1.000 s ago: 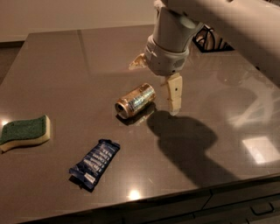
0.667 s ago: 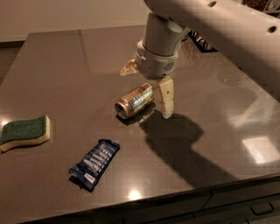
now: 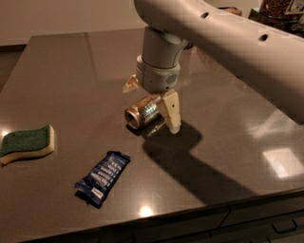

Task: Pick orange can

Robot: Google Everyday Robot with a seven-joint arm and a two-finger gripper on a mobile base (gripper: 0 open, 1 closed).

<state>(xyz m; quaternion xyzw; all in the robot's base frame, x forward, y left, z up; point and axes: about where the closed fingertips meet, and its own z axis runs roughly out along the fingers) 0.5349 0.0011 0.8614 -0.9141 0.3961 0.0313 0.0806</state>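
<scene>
The orange can (image 3: 141, 111) lies on its side near the middle of the dark table (image 3: 66, 80), its silver end facing front left. My gripper (image 3: 151, 100) hangs directly above it, open. One pale finger (image 3: 172, 112) stands just right of the can, close to the tabletop. The other finger (image 3: 130, 85) shows behind the can at its far left. The can lies between the two fingers and rests on the table. The right finger hides the can's far end.
A dark blue snack-bar wrapper (image 3: 103, 177) lies front left of the can. A green and yellow sponge (image 3: 26, 143) sits at the left edge. The table's front edge (image 3: 190, 213) runs along the bottom. Dark objects (image 3: 278, 9) stand at the back right.
My gripper has moved left and lower, from beside the can's right end to straddling it. The can, wrapper and sponge have not moved.
</scene>
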